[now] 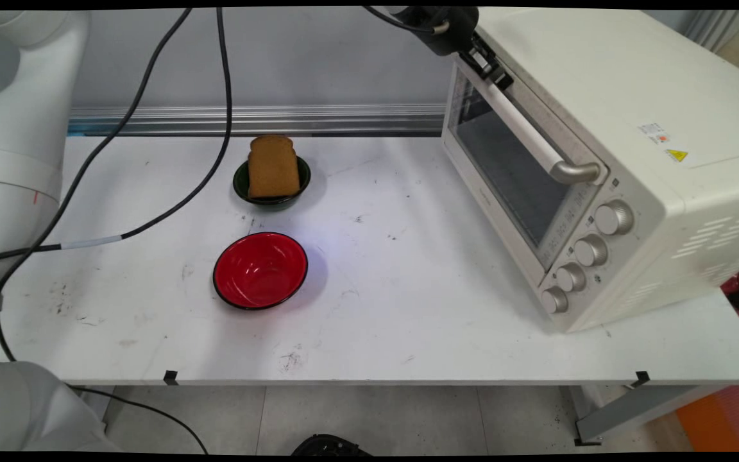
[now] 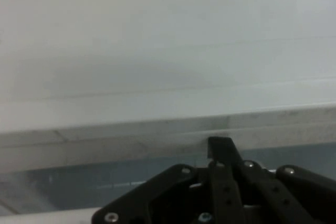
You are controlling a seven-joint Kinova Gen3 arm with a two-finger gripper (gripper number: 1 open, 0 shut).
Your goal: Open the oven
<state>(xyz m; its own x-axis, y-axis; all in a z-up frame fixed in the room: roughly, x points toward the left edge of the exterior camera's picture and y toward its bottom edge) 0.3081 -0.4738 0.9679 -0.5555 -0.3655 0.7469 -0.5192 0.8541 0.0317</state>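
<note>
My black gripper [image 1: 489,65] is up at the top edge of the main view, against the upper far corner of the cream toaster oven's [image 1: 632,102] door [image 1: 504,170]. It sits right by the far end of the door's long handle [image 1: 526,135]. The door stands closed. In the hand view the gripper [image 2: 220,148] shows its fingers drawn together, shut, with nothing seen between them. Their tip rests at the pale door frame [image 2: 157,129], with bluish glass below.
A slice of brown toast [image 1: 272,167] leans in a dark green bowl [image 1: 239,185] at the table's back middle. An empty red bowl [image 1: 260,269] sits nearer the front. Black cables [image 1: 215,160] hang over the table's [image 1: 408,321] left side. The oven fills the right side.
</note>
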